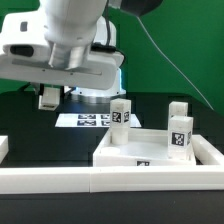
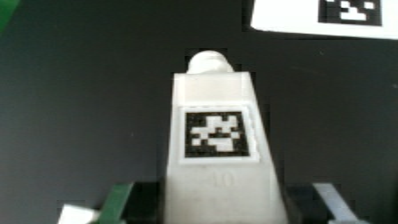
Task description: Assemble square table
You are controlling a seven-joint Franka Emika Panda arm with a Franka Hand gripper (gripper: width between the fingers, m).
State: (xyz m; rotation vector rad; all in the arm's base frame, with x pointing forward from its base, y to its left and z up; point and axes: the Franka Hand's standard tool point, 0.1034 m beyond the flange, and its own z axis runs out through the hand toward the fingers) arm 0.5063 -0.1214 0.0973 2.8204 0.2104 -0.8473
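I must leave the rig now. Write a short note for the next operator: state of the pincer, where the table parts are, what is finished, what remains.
Pincer: closed on one white leg, seen in the wrist view; the leg's tag faces the camera.
Square tabletop: lies on the black table, against the white border rail in front.
Three legs stand upright on the tabletop; whether they are fully fastened cannot be told.
The marker board lies behind the tabletop.
Left: mount the held leg.
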